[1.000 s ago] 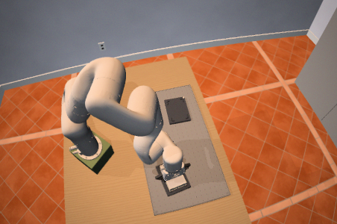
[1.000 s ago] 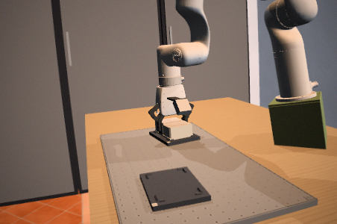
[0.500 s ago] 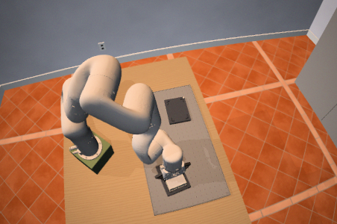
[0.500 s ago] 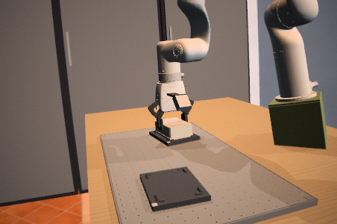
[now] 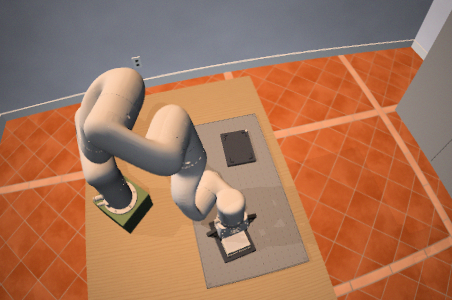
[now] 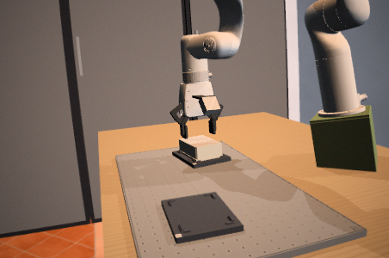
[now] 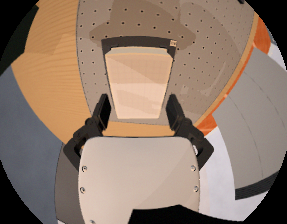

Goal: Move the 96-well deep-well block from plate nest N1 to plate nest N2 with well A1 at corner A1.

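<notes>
The cream deep-well block (image 6: 200, 148) sits flat and upright on the dark nest N2 (image 6: 202, 162), the right one as seen from the arm's base. It also shows in the top view (image 5: 236, 243) and in the wrist view (image 7: 139, 83). My gripper (image 6: 198, 130) is open and empty. It hangs straight above the block, with its fingertips just clear of the block's top. In the wrist view the two fingers frame the block's near end. Nest N1 (image 6: 201, 217) is empty; it also shows in the top view (image 5: 238, 147).
Both nests stand on a grey perforated mat (image 5: 250, 200) on a wooden table. The arm's green base block (image 6: 343, 139) stands beside the mat. A small white mark (image 7: 172, 43) shows at one corner of the nest under the block.
</notes>
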Robot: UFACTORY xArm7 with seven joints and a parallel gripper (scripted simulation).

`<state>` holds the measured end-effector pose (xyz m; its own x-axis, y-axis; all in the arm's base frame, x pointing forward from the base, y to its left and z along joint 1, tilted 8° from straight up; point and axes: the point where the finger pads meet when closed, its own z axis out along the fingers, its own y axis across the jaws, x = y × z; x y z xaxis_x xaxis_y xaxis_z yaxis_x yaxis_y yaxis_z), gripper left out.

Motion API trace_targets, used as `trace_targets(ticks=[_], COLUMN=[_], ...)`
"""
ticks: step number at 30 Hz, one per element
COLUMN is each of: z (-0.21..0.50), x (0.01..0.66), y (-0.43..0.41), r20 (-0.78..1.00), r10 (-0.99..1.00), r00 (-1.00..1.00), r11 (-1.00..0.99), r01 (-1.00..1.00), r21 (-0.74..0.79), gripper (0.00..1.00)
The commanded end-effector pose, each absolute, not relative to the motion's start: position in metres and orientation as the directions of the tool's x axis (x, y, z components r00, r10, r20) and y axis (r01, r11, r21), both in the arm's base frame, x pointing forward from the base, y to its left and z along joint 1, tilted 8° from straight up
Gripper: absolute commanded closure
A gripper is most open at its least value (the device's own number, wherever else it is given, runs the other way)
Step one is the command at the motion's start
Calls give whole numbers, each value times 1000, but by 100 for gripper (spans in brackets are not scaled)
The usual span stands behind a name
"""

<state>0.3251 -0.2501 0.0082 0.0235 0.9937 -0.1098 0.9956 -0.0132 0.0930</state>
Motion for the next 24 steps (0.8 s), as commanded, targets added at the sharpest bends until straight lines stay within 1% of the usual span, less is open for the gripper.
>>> trace_targets(ticks=[1, 16, 24], z=[18, 57, 58], x=[325, 322, 322], y=[-250, -245, -245], r20=[-116, -116, -116], r10=[993, 993, 993], r00=[25, 25, 25], r11=[-15, -15, -15], r01=[996, 996, 996], r21=[86, 86, 86], gripper=[0, 0, 0])
